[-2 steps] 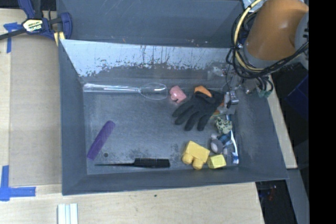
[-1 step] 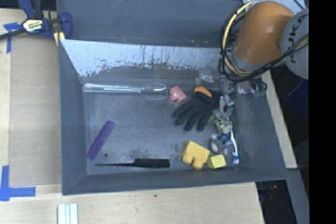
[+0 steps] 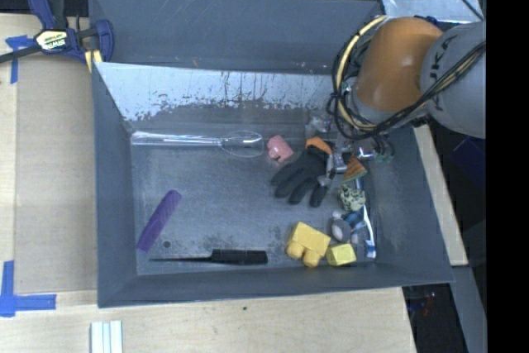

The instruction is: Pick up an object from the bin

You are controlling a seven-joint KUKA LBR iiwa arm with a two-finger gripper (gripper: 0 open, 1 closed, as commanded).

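Black glove (image 3: 299,176), perhaps touching the wrist (image 3: 388,78)

There is one black glove (image 3: 299,175), one clear spoon (image 3: 235,143) and one small pink thing (image 3: 279,149). There are two yellow blocks (image 3: 307,243), one purple stick (image 3: 159,220) and one long black stick (image 3: 221,257).

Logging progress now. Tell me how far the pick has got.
Done: the gripper is low at the right side of the bin, beside the cuff of the black glove. In hand: whether it grips the glove cannot be seen; the glove lies flat on the floor. Left: securing a thing and lifting it out. The spoon, pink piece and yellow blocks lie apart from it.
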